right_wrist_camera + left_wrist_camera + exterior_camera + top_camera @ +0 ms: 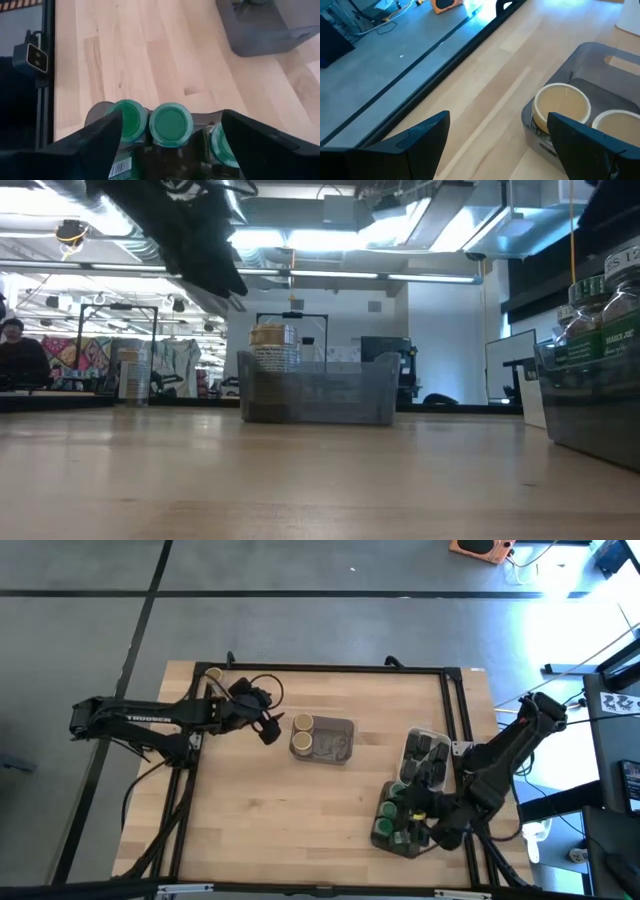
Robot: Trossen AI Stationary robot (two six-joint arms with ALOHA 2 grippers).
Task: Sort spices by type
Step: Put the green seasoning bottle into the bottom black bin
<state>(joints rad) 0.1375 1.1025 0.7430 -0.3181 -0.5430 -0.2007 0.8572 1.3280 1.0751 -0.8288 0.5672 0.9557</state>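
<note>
Nearest the front edge of the surface (pixel 260 820), the right end effector (pixel 170 132) hangs spread wide and empty over the dark tray (pixel 385 837) of green-lidded jars (pixel 171 123), grouped there by type. Just behind that tray, the white tray (pixel 420 735) holds dark tins (pixel 428 762). Well beyond (toward the centre) the grey tray (pixel 335 740) holds two tan-lidded jars (pixel 302 733); the left end effector (pixel 495 145) hovers beside it, wide open, gripping nothing.

Bright, even light falls on the tabletop (pixel 300 810), with soft shadows. Strong glare washes the floor beyond its far right corner, overhead. At table height, ceiling strip lights (pixel 330 235) above the grey tray (pixel 320 392) blow out white, and the near tabletop blurs. Both wrist views show their own fingers soft and out of focus
</note>
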